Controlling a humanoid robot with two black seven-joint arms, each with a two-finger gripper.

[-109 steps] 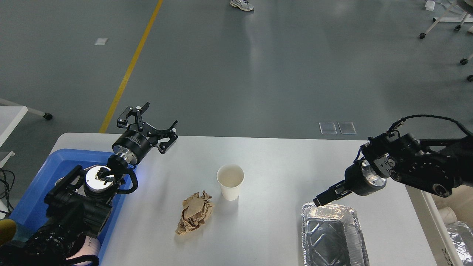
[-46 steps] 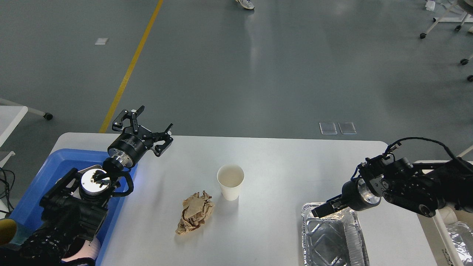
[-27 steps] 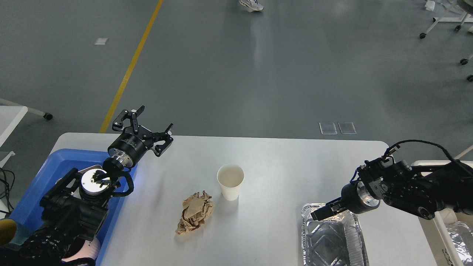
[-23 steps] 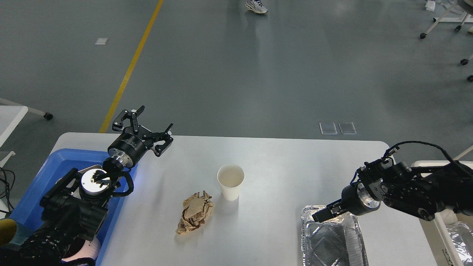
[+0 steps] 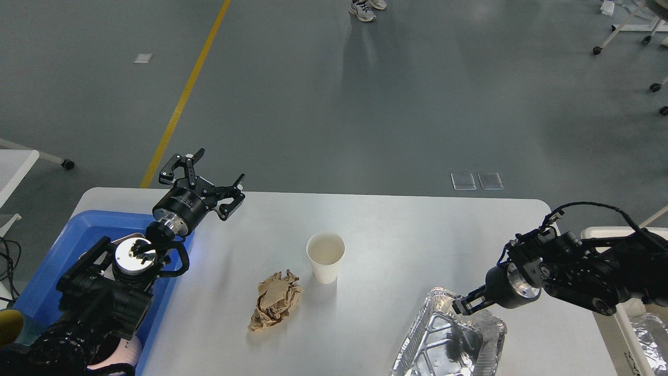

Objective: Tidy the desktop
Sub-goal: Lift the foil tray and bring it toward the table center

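Head view, the only one: foil tray (image 5: 449,339) at the desk's (image 5: 396,230) near right edge now sits tilted and skewed, its far rim lifted, where half a second ago it lay flat. My right pincer (image 5: 464,305) is closed on that far rim, so I judge the pickup has begun. My left pincer (image 5: 206,180) hangs open and empty above the blue bin (image 5: 68,250) at the desk's left end, unmoved. A paper cup (image 5: 325,256) stands upright mid-desk, crumpled brown paper (image 5: 275,300) just beside it; both await clearing.
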